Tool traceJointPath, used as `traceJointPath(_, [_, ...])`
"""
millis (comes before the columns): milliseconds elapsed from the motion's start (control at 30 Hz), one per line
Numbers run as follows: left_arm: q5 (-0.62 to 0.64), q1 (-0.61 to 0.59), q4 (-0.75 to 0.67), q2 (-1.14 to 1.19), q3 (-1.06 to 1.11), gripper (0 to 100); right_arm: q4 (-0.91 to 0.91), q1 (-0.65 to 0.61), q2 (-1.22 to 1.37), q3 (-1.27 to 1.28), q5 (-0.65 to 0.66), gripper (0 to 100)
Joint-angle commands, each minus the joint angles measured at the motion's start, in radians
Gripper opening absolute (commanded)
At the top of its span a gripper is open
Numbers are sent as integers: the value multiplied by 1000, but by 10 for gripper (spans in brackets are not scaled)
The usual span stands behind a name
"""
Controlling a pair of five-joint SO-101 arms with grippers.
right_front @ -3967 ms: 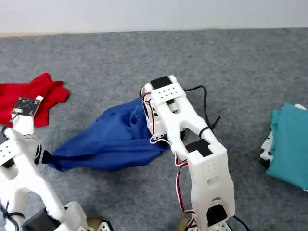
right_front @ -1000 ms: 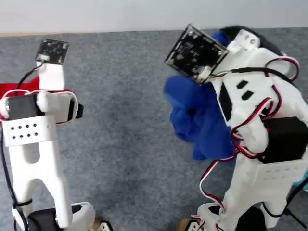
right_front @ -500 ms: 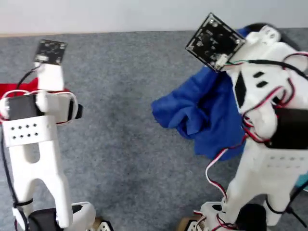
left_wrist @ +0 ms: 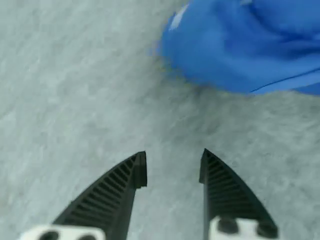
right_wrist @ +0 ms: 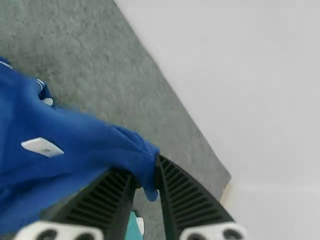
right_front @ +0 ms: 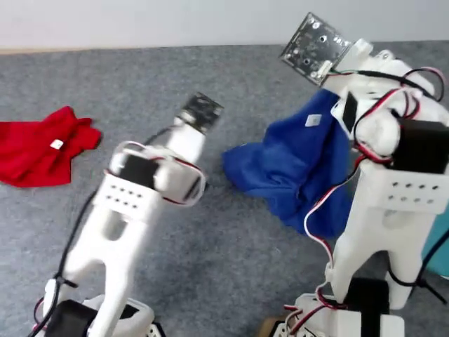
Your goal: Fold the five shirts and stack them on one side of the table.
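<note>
The blue shirt (right_front: 295,168) hangs from my right gripper (right_wrist: 146,175), which is shut on a bunched fold of it, raised above the table's far right. The shirt's lower part drapes down onto the grey table, and a white label shows on the cloth. In the left wrist view my left gripper (left_wrist: 172,167) is open just above the bare table, a short way from the blue shirt's (left_wrist: 245,45) near edge. A crumpled red shirt (right_front: 42,151) lies at the far left.
A teal shirt (right_front: 438,242) lies at the right edge, partly behind the right arm. The grey table (right_front: 175,77) ends at a pale wall along the back. Bare carpet lies between the red shirt and the left arm.
My left arm has swung from the left side toward the middle, near the blue shirt, uncovering the red shirt. The blue shirt has been lifted up and gathered narrower under the right gripper.
</note>
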Motion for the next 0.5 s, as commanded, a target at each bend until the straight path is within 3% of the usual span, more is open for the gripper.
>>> traceJointPath(0, [6,84,-126,-17,50,180,4,16,2,-15,5,10])
traceJointPath(233, [6,164,-255,166,10,182,4,10,7,-15,3,10])
traceJointPath(467, [6,215,-221,281,-148,202,4,15,4,-15,3,10])
